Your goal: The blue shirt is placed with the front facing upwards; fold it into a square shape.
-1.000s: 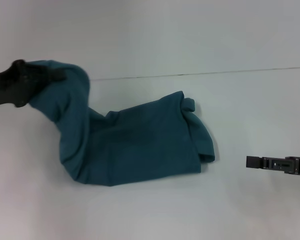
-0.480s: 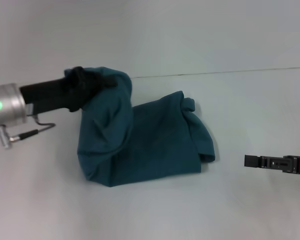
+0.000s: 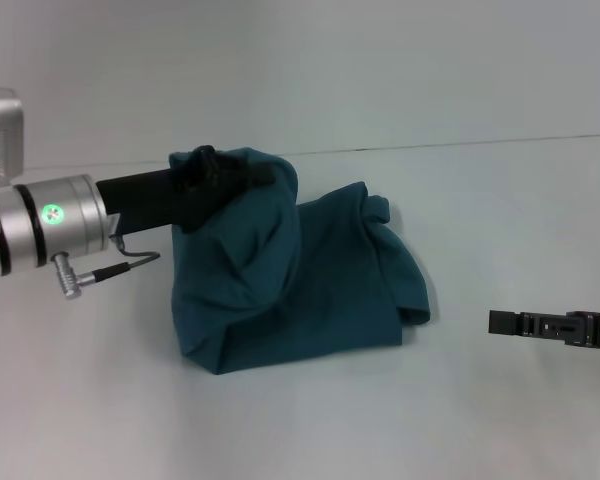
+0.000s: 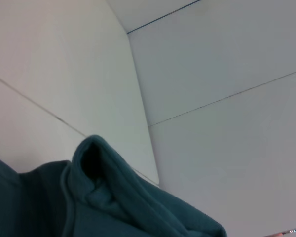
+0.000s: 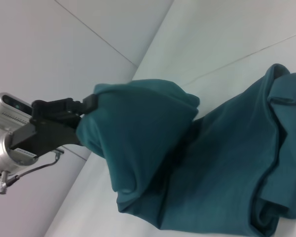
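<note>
The blue shirt (image 3: 320, 290) lies bunched in the middle of the table, its right part flat and rumpled. Its left part is lifted in a hanging fold over the flat part. My left gripper (image 3: 225, 175) is shut on the top of that fold, above the shirt's left half, and cloth drapes over its tips. In the right wrist view the left gripper (image 5: 84, 106) pinches the raised fold of the shirt (image 5: 212, 163). The left wrist view shows only a hump of the shirt (image 4: 103, 197) up close. My right gripper (image 3: 505, 323) rests low at the right, apart from the shirt.
The white table (image 3: 480, 200) has a thin dark seam line (image 3: 480, 143) running across behind the shirt. The left arm's silver wrist with a green light (image 3: 52, 212) reaches in from the left edge.
My left gripper has carried the held part of the shirt rightward, from the far left to over the shirt's left half. The right arm has not moved.
</note>
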Motion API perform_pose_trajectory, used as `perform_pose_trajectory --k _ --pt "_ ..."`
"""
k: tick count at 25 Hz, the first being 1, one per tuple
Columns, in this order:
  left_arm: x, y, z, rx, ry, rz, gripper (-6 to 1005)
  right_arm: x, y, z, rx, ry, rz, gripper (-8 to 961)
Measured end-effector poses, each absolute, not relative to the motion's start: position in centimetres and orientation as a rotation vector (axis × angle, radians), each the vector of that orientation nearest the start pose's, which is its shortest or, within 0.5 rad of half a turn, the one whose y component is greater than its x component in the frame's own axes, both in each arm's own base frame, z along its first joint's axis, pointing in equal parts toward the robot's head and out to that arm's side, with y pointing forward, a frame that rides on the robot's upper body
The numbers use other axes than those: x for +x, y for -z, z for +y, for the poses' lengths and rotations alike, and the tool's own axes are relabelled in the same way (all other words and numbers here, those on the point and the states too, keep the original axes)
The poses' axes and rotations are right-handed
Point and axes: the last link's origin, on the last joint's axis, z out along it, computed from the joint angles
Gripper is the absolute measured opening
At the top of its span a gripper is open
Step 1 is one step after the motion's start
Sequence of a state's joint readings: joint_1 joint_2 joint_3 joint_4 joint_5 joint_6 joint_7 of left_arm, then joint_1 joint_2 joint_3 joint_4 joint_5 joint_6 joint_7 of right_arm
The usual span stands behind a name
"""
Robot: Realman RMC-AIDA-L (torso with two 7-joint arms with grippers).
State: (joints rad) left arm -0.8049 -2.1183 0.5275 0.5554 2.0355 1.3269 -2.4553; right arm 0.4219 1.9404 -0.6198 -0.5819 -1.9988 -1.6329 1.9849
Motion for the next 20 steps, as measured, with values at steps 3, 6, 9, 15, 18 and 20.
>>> perform_pose_trajectory --k 3,6,9,15,18,20 --pt "-19.1 1.9 41.0 -2.129 1.017 -1.97 120 32.2 -5.1 30.0 -2.38 -0.799 1.602 638" --pt "-18.6 2.4 41.0 -2.141 1.013 -1.973 122 32.2 -5.1 30.0 -2.379 -0.798 1.602 638" --pt "-18.1 3.0 41.0 -2.168 0.986 -1.972 298 32.1 -5.0 30.0 -2.38 -0.8 1.603 637" --pt "-16.7 2.8 40.5 -2.249 1.077 -1.944 533 31.8 -4.9 30.3 -2.386 -0.803 1.597 636" --pt "-16.3 1.8 40.3 -2.281 1.171 -1.89 594 31.9 -4.9 30.4 -2.381 -0.801 1.597 635" --pt "-16.7 1.0 40.2 -2.273 1.206 -1.871 635 31.9 -4.9 30.4 -2.38 -0.801 1.596 635"
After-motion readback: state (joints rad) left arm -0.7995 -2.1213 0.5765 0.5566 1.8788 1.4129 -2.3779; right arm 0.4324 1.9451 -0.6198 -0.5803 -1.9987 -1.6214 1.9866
